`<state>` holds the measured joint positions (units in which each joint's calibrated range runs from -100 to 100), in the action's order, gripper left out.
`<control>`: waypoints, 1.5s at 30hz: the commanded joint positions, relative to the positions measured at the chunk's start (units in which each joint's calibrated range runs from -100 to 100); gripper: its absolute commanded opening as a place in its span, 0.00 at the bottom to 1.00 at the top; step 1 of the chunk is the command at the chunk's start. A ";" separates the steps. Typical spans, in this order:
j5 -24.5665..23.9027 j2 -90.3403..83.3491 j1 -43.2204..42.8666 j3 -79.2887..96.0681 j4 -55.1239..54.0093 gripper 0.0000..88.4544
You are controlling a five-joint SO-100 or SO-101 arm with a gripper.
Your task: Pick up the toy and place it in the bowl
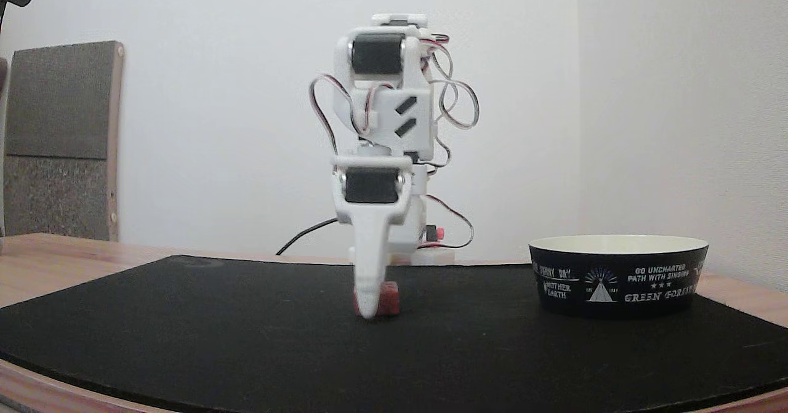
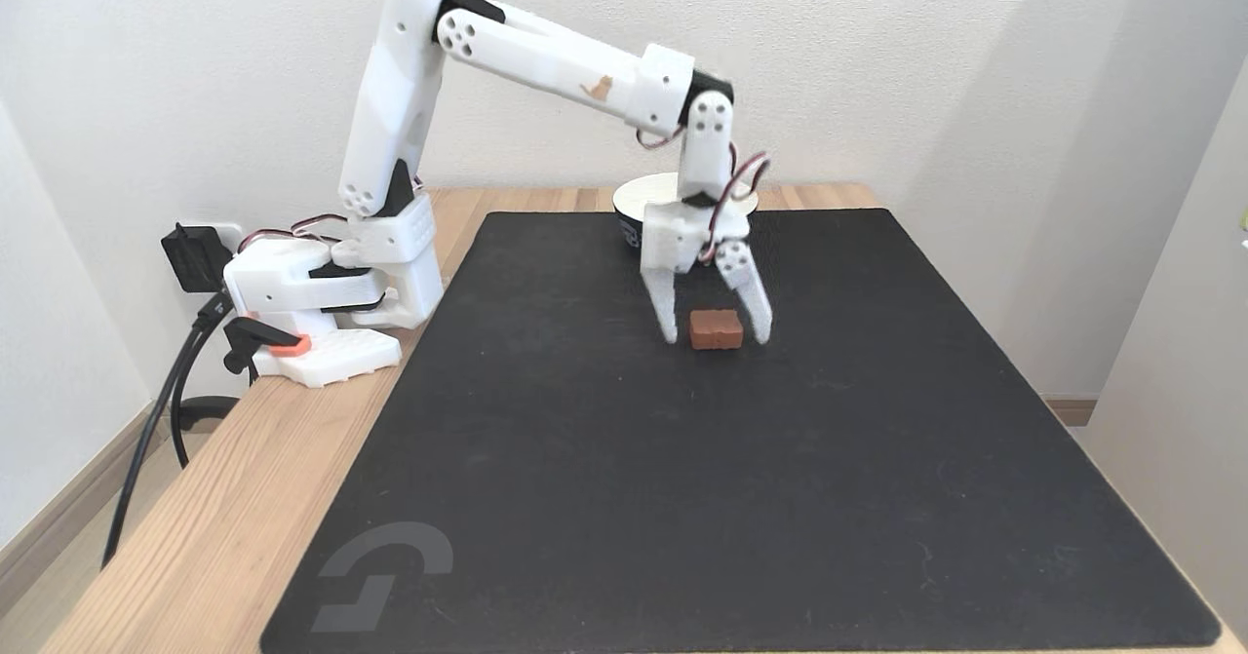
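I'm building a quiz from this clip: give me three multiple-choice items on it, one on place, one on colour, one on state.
1. Where is the toy?
A. in the bowl
B. on the black mat
C. on bare wood

2. What colour is the bowl's outside?
A. black
B. red
C. green

3. How is the gripper?
A. shut and raised
B. open, fingers on either side of the toy
C. lifting the toy

Answers: 1 B, it rests on the mat; 2 A, black wall with white print; 3 B, a gap shows on each side of the toy.

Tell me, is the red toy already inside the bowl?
No, the toy lies on the black mat between the open fingers of the gripper, while the bowl stands apart.
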<state>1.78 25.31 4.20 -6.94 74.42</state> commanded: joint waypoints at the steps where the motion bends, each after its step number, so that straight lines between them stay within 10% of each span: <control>1: 0.57 0.16 -0.48 -1.66 -0.75 0.38; 6: 0.57 0.24 -0.48 -1.03 -0.75 0.38; 12: 0.52 1.16 -0.23 -1.03 -1.60 0.09; 29: -1.05 -18.43 -22.73 -2.84 -4.14 0.09; 39: -1.88 -29.27 -31.18 21.14 -23.19 0.09; 45: -1.62 -28.77 -30.01 26.64 -27.59 0.38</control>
<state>-0.13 -1.25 -25.43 19.41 48.33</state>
